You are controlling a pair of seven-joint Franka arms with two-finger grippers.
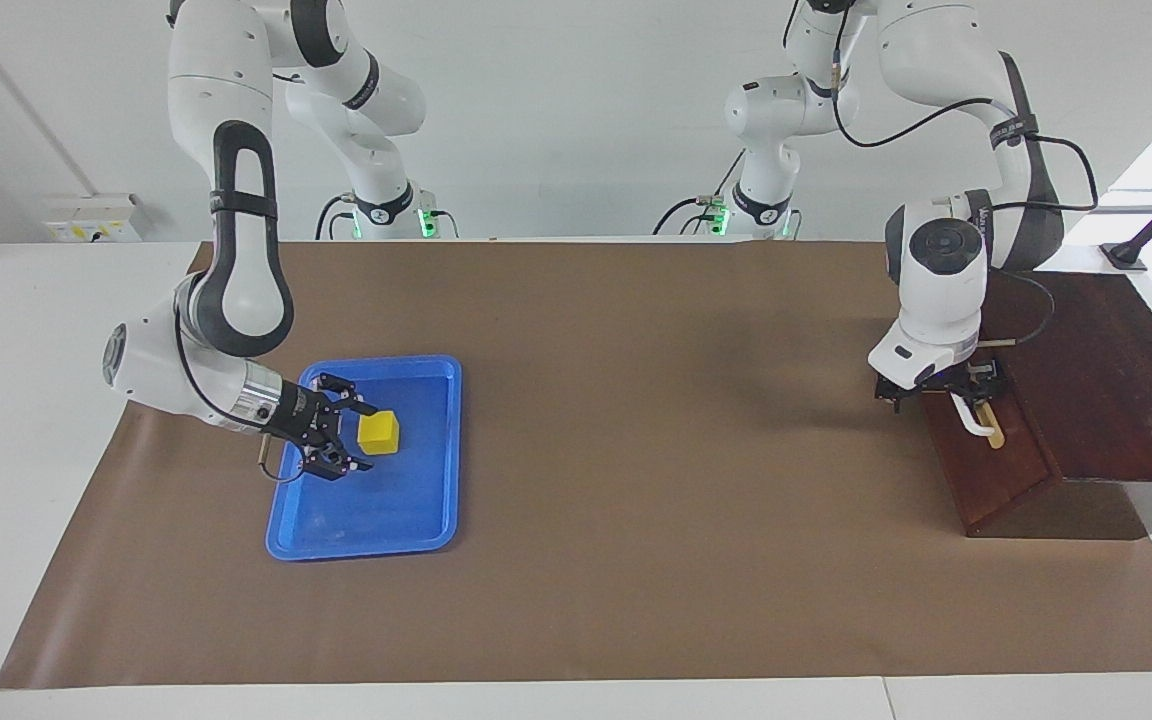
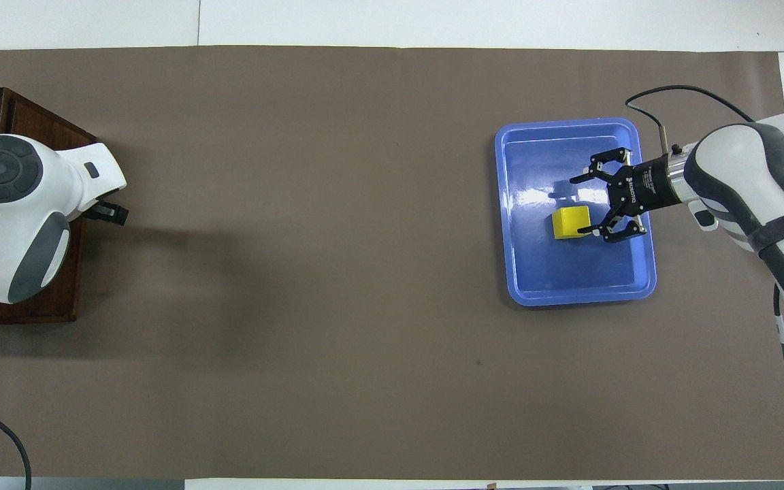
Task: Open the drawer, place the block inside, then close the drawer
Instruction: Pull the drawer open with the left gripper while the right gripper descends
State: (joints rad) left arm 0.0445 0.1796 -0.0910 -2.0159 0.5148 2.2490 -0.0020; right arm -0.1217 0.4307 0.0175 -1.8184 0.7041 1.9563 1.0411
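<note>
The yellow block (image 1: 379, 432) lies in a flat blue tray (image 1: 416, 520) toward the right arm's end of the table. My right gripper (image 1: 358, 437) is low over the tray, open, its fingertips on either side of the block's near edge without closing on it. In the overhead view the block (image 2: 571, 222) sits at the right gripper (image 2: 581, 206), close to one fingertip. My left gripper (image 1: 946, 392) is at the white bar handle (image 1: 972, 417) of the dark wooden drawer (image 1: 998, 480). The drawer front looks flush with its box.
The wooden box (image 2: 38, 299) stands at the left arm's end of the brown mat, mostly covered by the left hand (image 2: 11, 211) in the overhead view. The blue tray (image 2: 521, 272) holds only the block.
</note>
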